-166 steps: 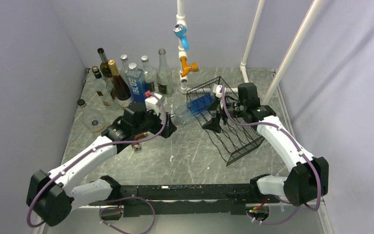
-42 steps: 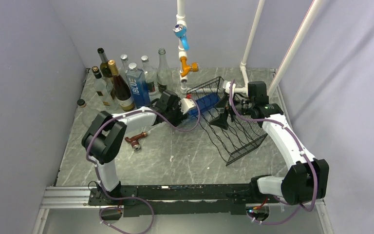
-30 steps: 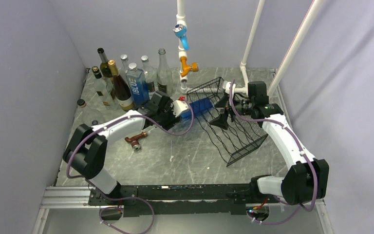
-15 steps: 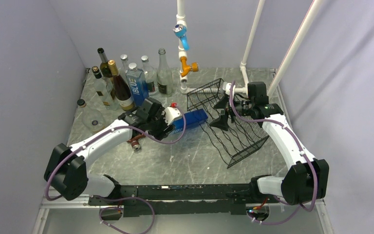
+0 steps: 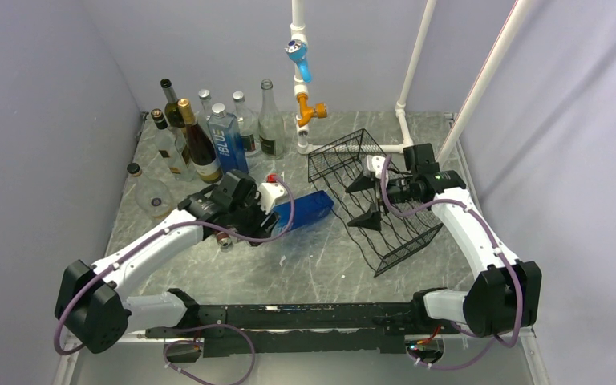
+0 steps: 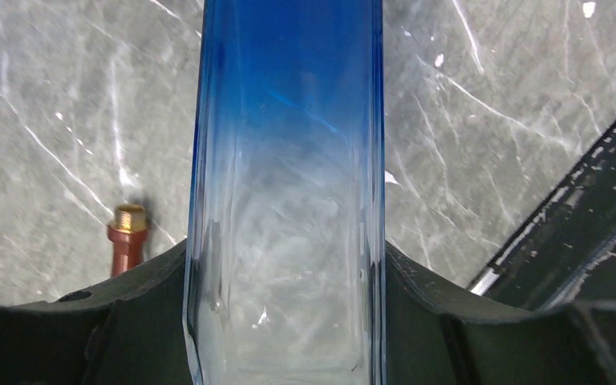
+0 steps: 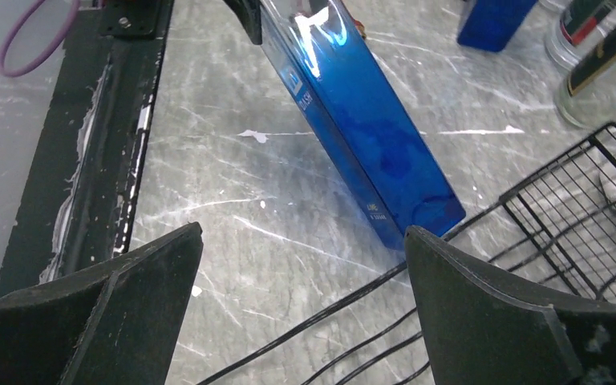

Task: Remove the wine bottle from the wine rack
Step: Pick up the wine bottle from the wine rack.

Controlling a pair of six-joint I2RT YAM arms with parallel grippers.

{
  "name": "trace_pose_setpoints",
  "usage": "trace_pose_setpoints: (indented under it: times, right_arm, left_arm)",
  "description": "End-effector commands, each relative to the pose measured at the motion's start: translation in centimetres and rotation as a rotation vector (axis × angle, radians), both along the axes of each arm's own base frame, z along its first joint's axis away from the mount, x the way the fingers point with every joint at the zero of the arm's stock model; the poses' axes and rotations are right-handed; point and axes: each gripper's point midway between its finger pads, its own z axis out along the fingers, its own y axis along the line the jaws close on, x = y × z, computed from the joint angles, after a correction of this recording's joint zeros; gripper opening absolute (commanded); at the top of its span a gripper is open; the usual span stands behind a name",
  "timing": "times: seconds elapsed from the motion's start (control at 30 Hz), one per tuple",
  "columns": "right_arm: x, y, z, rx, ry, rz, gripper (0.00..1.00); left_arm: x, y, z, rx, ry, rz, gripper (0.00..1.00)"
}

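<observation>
As the square-sided blue glass wine bottle (image 5: 303, 210) lay wholly outside the black wire-mesh wine rack (image 5: 397, 233), just beside its left side over the grey marbled surface (image 5: 305, 269), the left claw (image 5: 275, 213) was clamped on the bottle's clear end, making the left arm the nearer one. The bottle's long axis ran from that claw towards the rack, with the blue base pointing at the rack. The right claw (image 5: 365, 202) stood wide apart at the rack, holding nothing.

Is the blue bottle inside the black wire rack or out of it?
Out. The blue bottle lies left of the wine rack, gripped by the left pincer; the right wrist view shows its base outside the wires.
</observation>
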Motion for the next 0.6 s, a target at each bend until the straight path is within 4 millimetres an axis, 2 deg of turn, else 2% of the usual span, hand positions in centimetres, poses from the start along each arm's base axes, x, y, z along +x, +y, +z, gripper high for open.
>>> trace_pose_setpoints:
  times: [0.0, 0.23, 0.37, 0.57]
  right_arm:
    - [-2.0, 0.9, 0.5, 0.066, -0.096, 0.129, 1.00]
    - [-3.3, 2.8, -0.7, 0.054, -0.142, 0.224, 1.00]
    - [-4.1, 4.6, -1.6, 0.045, -0.184, 0.272, 1.00]
    - [-4.0, 7.8, -3.2, -0.047, -0.303, 0.267, 1.00]
  left_arm:
    - [0.3, -2.5, 5.5, -0.218, -0.093, -0.004, 0.00]
    - [-1.9, -2.3, 6.3, -0.287, -0.047, 0.006, 0.00]
    - [-3.2, -2.6, 7.0, -0.341, 0.030, 0.041, 0.00]
    - [-4.8, -3.4, 7.1, -0.403, 0.172, 0.091, 0.00]
